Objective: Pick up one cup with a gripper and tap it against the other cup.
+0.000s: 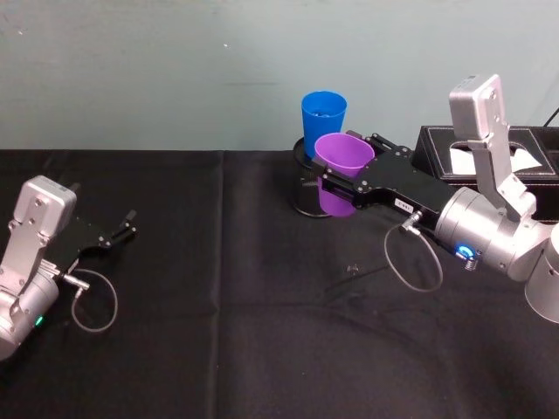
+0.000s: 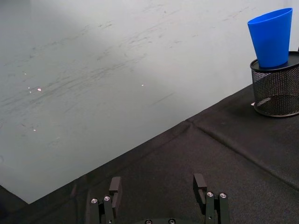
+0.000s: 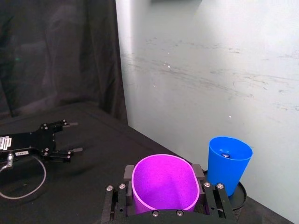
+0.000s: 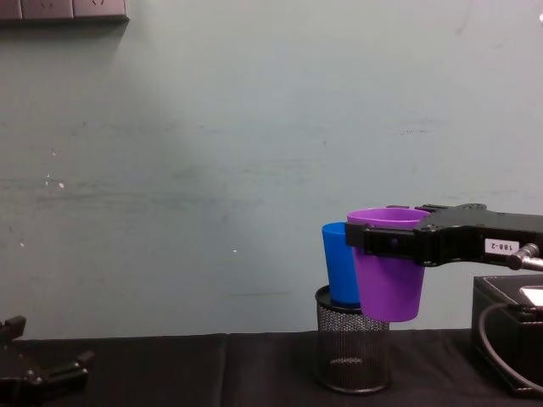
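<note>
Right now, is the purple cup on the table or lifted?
Lifted: the right gripper holds the purple cup above the table, beside the blue cup.

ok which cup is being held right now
The purple cup, clamped in the right end effector beside the blue cup, which stands free on the black mesh holder. The left end effector is idle, open.

Purple cup (image 3: 163, 184) upright, aloft in right end effector (image 1: 349, 168), just beside blue cup (image 1: 323, 118) atop mesh holder (image 4: 352, 352).
</note>
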